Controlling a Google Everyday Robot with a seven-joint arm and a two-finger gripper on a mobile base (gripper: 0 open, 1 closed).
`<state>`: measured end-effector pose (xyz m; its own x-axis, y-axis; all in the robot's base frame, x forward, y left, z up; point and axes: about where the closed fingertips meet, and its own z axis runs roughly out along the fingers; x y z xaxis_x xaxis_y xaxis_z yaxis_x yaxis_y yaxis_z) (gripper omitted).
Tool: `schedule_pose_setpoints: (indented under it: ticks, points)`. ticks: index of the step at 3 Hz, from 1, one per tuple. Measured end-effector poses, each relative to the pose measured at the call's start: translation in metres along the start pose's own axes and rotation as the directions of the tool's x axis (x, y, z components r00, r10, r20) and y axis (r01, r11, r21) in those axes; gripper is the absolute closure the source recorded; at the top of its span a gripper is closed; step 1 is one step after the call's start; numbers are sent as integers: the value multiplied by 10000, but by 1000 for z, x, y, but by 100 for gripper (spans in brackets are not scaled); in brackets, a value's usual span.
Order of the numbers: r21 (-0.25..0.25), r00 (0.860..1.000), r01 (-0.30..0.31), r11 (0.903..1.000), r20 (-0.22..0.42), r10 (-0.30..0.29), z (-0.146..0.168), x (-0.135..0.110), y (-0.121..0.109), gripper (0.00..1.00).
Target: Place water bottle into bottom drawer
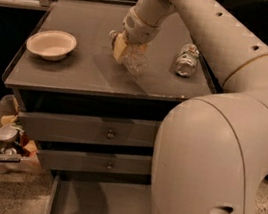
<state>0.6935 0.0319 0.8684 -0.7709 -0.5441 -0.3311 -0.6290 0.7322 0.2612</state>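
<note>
The water bottle [135, 61] is see-through and is held tilted at the grey cabinet top [79, 70], near its middle. My gripper [125, 52] reaches down from the upper right and is shut on the water bottle, its yellowish fingers [119, 49] clasping the bottle's upper end. I cannot tell whether the bottle is off the surface. The bottom drawer [93, 204] stands pulled open at the foot of the cabinet, its flat grey floor showing; my arm hides its right part.
A white bowl [51, 44] sits at the left of the cabinet top. A stubby labelled container [187, 60] lies at the right. Two shut drawer fronts with knobs [111, 134] face me. A cluttered tray [2, 141] stands at the lower left. My arm's large body [214, 172] fills the right.
</note>
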Motion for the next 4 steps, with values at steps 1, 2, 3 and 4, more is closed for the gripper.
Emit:
schedule_pose_setpoints:
  ticks: [1,2,3,4]
  points:
    - [0,10000,0,10000,0,0,0,0,0,100]
    - [264,9999,-118,9996,25,117,-4,8,8,100]
    - [842,9976,-670,9942,236,652,-28,33,35,100]
    - [1223,9903,-1366,9831,434,1322,-48,72,73,100]
